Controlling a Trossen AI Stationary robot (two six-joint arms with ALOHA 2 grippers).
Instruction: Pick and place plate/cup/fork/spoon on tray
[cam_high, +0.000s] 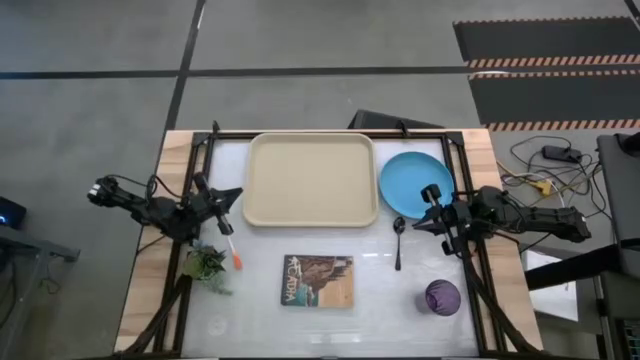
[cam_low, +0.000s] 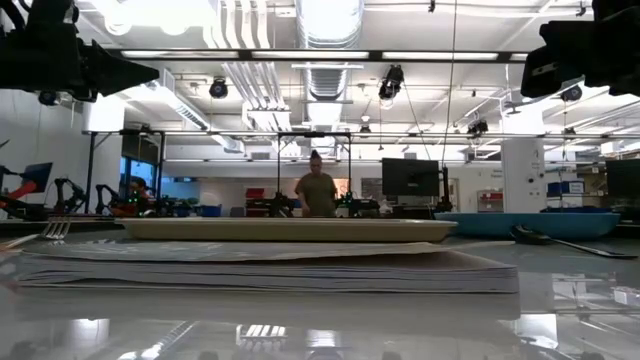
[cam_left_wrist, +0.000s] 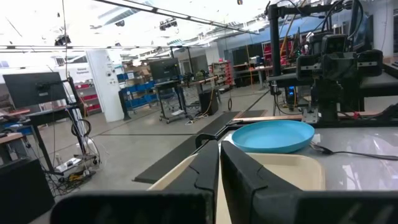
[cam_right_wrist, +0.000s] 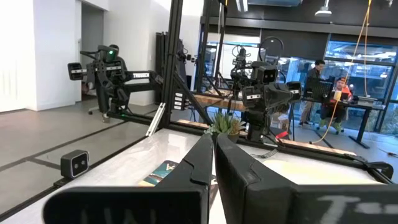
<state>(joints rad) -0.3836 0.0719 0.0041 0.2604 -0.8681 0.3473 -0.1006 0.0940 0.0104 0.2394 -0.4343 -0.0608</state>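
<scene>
The beige tray (cam_high: 311, 180) lies at the table's far middle. The light-blue plate (cam_high: 410, 178) rests on the table just right of it. The dark spoon (cam_high: 398, 240) lies near the plate's front, and the purple cup (cam_high: 442, 297) stands at the near right. The fork (cam_high: 229, 243), its orange-red end (cam_high: 239, 263) toward the near edge, lies left of the tray's near corner. My left gripper (cam_high: 238, 193) is shut and empty, raised above the table left of the tray. My right gripper (cam_high: 419, 221) is shut and empty, raised by the plate's near edge.
A picture-covered book (cam_high: 318, 280) lies at the near middle, in front of the tray. A small green plant (cam_high: 205, 265) sits at the near left beside the fork. Black frame rails (cam_high: 470, 270) run along the table's sides. A person (cam_low: 318, 190) stands in the room beyond.
</scene>
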